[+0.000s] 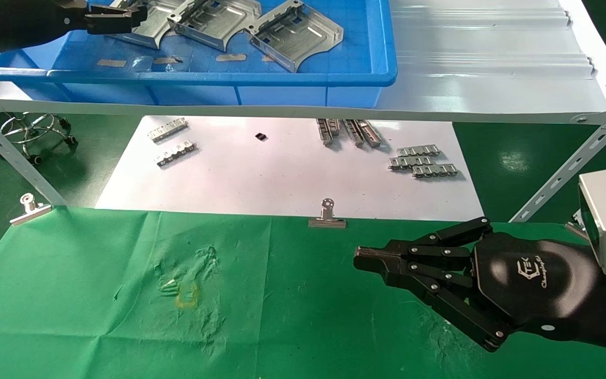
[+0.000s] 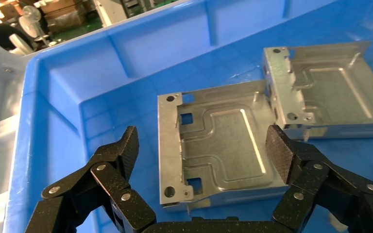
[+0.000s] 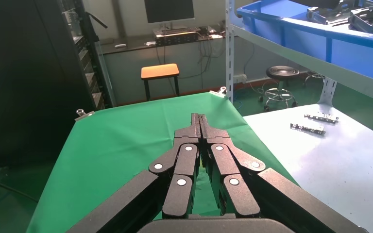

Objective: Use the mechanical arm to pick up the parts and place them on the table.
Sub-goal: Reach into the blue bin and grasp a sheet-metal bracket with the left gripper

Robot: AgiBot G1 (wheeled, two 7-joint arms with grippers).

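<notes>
Three silver parts lie in a blue bin point(image 1: 229, 79) on the shelf: one point(image 1: 150, 23) under my left gripper, one point(image 1: 213, 21) in the middle, one point(image 1: 298, 31) on the right. My left gripper point(image 1: 119, 18) hovers over the bin. In the left wrist view it point(image 2: 204, 148) is open, its pads point(image 2: 126, 148) on either side of a flat part point(image 2: 218, 145); a second part point(image 2: 330, 92) lies beyond. My right gripper point(image 1: 366, 260) is shut and empty, low over the green table point(image 1: 98, 316), as the right wrist view point(image 3: 200, 119) also shows.
The bin stands on a white metal shelf point(image 1: 492, 79) above the table's far side. A white sheet point(image 1: 282, 179) beneath it holds small chain-like strips point(image 1: 421, 160). Binder clips point(image 1: 327, 216) point(image 1: 29, 208) hold the cloth's far edge. A slanted shelf brace point(image 1: 571, 168) runs near my right arm.
</notes>
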